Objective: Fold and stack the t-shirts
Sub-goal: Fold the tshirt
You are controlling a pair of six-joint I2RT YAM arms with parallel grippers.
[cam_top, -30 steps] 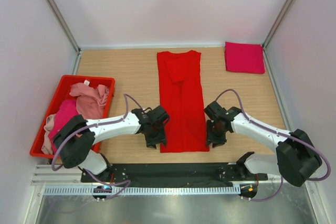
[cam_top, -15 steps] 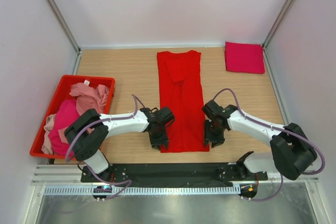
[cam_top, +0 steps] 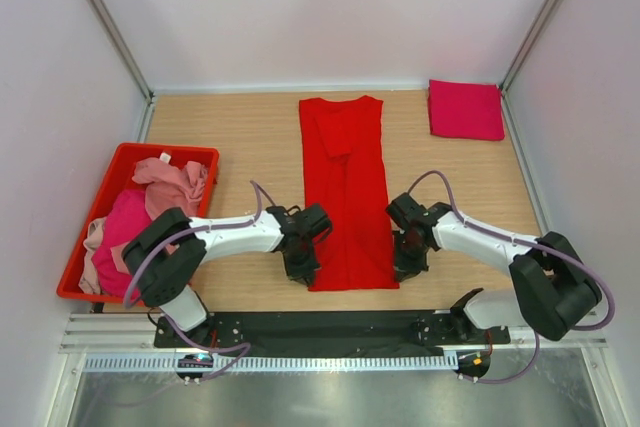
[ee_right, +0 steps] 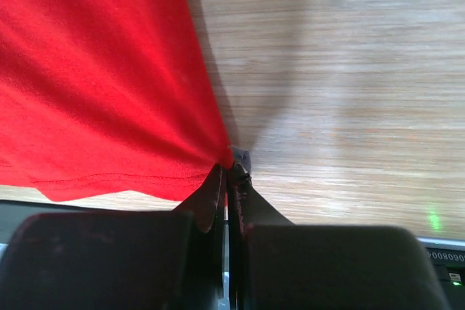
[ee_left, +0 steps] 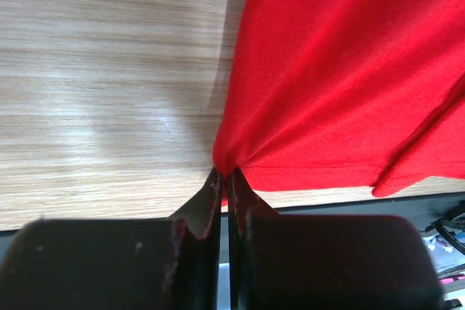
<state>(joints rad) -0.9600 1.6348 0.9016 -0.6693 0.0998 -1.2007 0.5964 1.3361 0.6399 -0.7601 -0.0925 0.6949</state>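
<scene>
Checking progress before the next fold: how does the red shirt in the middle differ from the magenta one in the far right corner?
The red shirt is a long narrow strip; the magenta shirt is a compact square. The left pincer and right pincer pinch the red shirt's near corners; nothing touches the magenta shirt. Both lie on the table.

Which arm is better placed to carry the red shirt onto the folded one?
Right, probably: the folded shirt lies far right, on its side, and the right gripper pinches a near corner of the red shirt.
</scene>
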